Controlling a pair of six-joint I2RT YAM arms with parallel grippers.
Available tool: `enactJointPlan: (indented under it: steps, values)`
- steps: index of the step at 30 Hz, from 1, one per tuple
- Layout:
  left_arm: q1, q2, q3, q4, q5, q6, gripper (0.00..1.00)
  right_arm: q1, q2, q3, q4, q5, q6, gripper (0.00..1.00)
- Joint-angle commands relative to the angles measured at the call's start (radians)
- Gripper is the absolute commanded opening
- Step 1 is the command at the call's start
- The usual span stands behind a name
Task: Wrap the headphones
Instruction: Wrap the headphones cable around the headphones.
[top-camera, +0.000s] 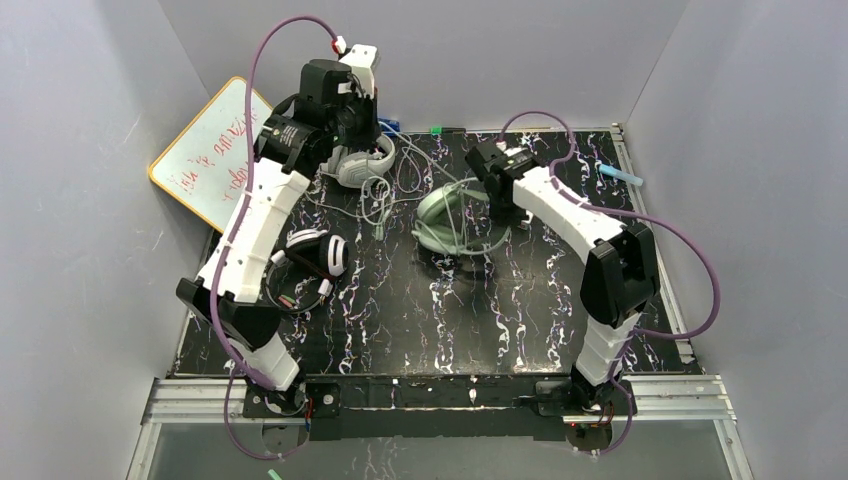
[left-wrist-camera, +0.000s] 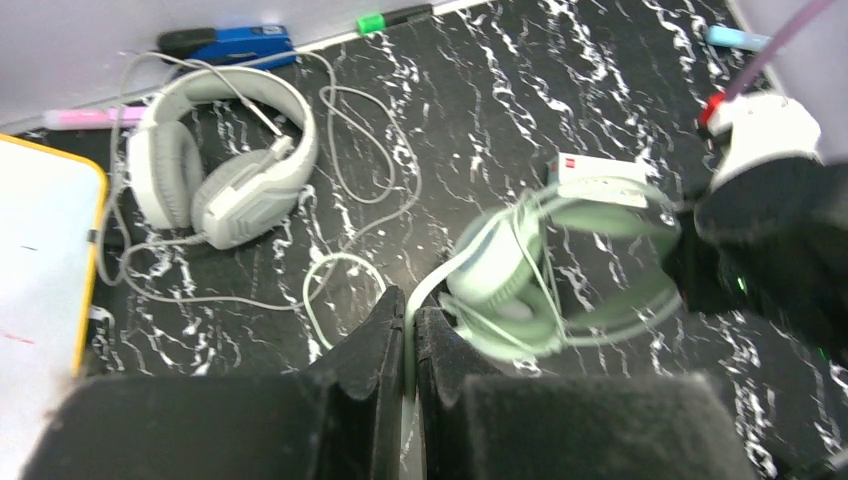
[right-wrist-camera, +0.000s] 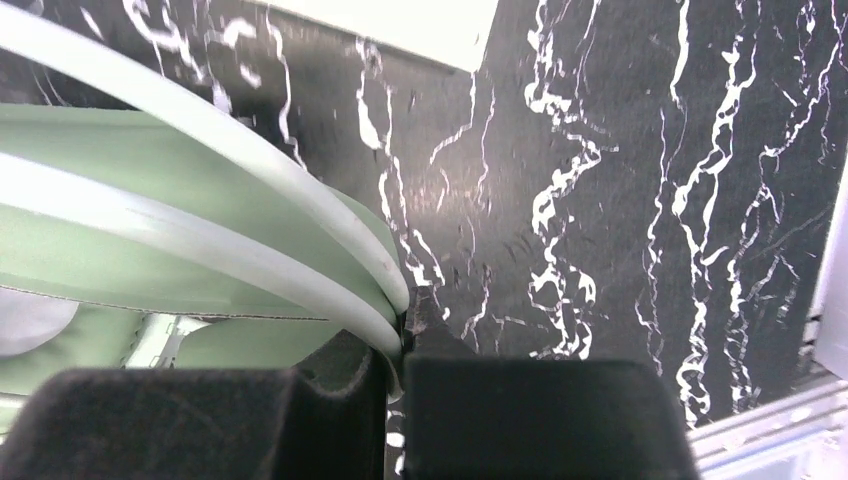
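The mint-green headphones (top-camera: 447, 222) hang above mid-table, with loops of their pale cable (left-wrist-camera: 352, 262) round them. My left gripper (left-wrist-camera: 410, 318) is shut on that cable, which runs taut to the earcup (left-wrist-camera: 505, 270). My right gripper (right-wrist-camera: 404, 325) is shut on the cable loops (right-wrist-camera: 150, 200) at the headset's right side. The light grey headphones (top-camera: 362, 162) rest at the back left, with their grey cable (left-wrist-camera: 375, 150) spread loosely on the mat. The black-and-white headphones (top-camera: 314, 256) sit nearer, beside my left arm.
A whiteboard (top-camera: 207, 150) leans against the left wall. Along the back edge lie a blue marker (left-wrist-camera: 240, 42), a green marker (left-wrist-camera: 372, 22) and a pink pen (left-wrist-camera: 85, 117); a light blue pen (top-camera: 620, 175) lies at the right. The black marbled mat (top-camera: 450, 330) covers the table.
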Motion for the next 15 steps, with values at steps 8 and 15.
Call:
enactJointPlan:
  steps: [8,15]
  values:
    - [0.004,-0.155,-0.154,0.037,0.258,-0.127,0.0,-0.112,0.206,0.491,-0.123,0.027,0.258,0.01]
    - [-0.044,-0.238,-0.391,0.107,0.391,-0.21,0.0,-0.14,0.255,0.655,-0.132,-0.089,0.373,0.01]
